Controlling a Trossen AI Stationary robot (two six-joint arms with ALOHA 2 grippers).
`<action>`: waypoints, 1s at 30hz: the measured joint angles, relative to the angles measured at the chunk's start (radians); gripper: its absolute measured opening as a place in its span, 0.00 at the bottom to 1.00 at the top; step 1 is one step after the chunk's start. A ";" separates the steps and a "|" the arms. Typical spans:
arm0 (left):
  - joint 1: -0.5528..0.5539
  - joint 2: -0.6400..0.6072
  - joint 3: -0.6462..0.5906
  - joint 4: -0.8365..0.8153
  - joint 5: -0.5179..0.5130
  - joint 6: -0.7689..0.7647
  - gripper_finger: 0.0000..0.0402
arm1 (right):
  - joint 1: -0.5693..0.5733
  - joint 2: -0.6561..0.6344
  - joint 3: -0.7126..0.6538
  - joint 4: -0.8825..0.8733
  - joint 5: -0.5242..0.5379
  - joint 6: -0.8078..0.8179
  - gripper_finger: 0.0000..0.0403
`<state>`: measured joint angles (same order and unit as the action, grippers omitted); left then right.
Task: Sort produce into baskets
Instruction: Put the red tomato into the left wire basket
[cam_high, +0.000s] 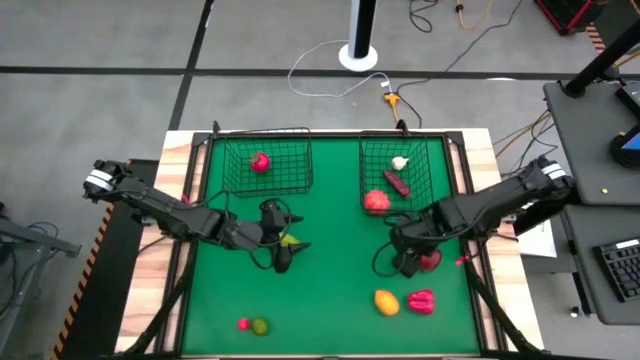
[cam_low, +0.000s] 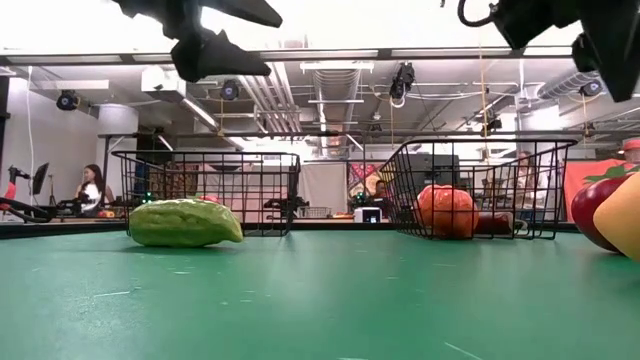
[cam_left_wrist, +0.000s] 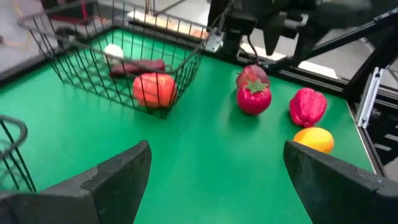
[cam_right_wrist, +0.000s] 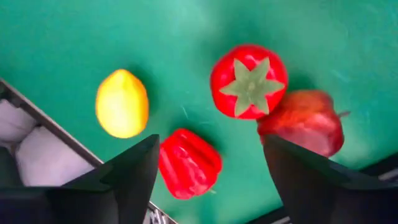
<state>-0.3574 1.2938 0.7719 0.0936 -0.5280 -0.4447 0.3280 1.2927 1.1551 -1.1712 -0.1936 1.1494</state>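
Observation:
Two black wire baskets stand at the table's far side. The left basket (cam_high: 265, 165) holds one red piece (cam_high: 260, 161). The right basket (cam_high: 400, 170) holds white garlic (cam_high: 400, 162), a dark purple-red piece (cam_high: 397, 183) and an orange-red tomato (cam_left_wrist: 154, 89). My left gripper (cam_high: 298, 230) hangs open, high above a yellow-green oblong piece (cam_low: 185, 222) that lies on the mat. My right gripper (cam_right_wrist: 211, 168) hangs open over a red tomato with a green star (cam_right_wrist: 249, 81), a red apple (cam_right_wrist: 301, 124), a red pepper (cam_right_wrist: 188, 163) and a yellow lemon (cam_right_wrist: 122, 102).
A green lime (cam_high: 260, 326) and a small red piece (cam_high: 243, 323) lie near the table's front edge on the left. The green mat between the two arms is bare. Cables and a white post stand beyond the far edge. People show in the room behind.

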 joint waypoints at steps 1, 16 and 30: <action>0.000 0.000 0.000 0.014 -0.005 0.013 0.86 | 0.002 0.006 -0.002 0.001 0.003 0.010 0.72; -0.001 -0.001 0.000 0.036 -0.005 0.069 0.86 | -0.006 0.202 -0.009 0.003 0.040 -0.034 0.84; 0.004 -0.002 0.001 0.084 -0.005 0.140 0.86 | -0.061 0.256 -0.060 0.041 0.034 -0.120 0.88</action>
<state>-0.3534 1.2915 0.7727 0.1776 -0.5331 -0.3046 0.2672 1.5485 1.0951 -1.1305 -0.1593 1.0290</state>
